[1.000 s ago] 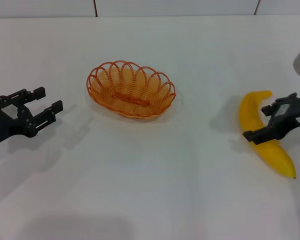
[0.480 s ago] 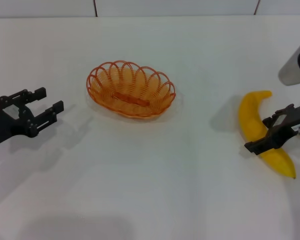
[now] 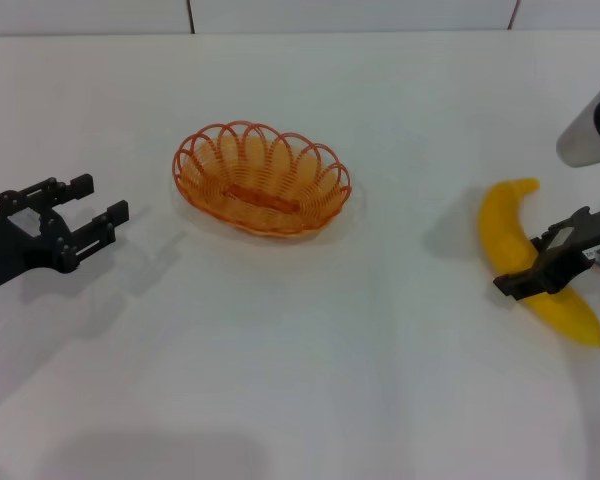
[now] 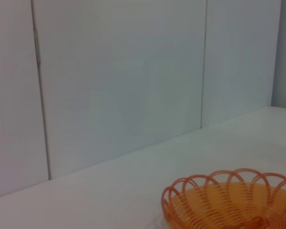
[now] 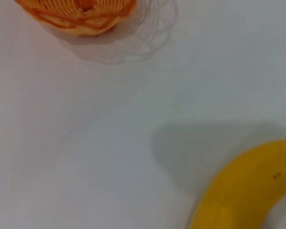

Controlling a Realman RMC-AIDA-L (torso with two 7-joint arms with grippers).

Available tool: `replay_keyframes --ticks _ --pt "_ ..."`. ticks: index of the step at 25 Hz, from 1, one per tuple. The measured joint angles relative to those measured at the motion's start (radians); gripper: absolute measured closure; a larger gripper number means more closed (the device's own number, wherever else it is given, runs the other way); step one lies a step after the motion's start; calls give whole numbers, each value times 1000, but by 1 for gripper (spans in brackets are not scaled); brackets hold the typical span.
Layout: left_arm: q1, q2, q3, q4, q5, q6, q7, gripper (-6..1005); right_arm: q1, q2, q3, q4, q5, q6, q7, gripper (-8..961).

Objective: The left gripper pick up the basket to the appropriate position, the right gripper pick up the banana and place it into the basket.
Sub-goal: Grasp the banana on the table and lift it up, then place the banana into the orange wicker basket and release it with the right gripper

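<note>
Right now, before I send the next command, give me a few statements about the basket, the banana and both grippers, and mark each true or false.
1. The basket is empty. True.
2. The banana lies inside the basket. False: it is out on the table, well off to the basket's right.
3. The right gripper is at the banana, its fingers across the fruit's middle. True.
4. The left gripper has hold of the basket's rim. False: it is open and apart from the basket, on the left side.
5. The basket hangs in the air. False: it rests on the table.
</note>
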Motion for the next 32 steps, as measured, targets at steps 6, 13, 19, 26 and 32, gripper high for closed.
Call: replay_keyframes --ticks 6,13,19,26,32 --pt "1 0 0 0 0 -1 0 415 0 -1 3 -18 6 -10 -6 326" --pt "6 0 0 0 -3 -1 0 415 8 -1 -3 -109 101 22 -63 459" --pt "2 -1 0 0 -2 0 0 416 81 0 -75 -123 261 82 -156 460" --pt "-1 -2 0 0 -3 0 0 416 271 4 -305 -3 277 270 -151 453" --pt "-14 -3 7 0 -3 8 0 417 421 5 -447 211 275 435 -106 446"
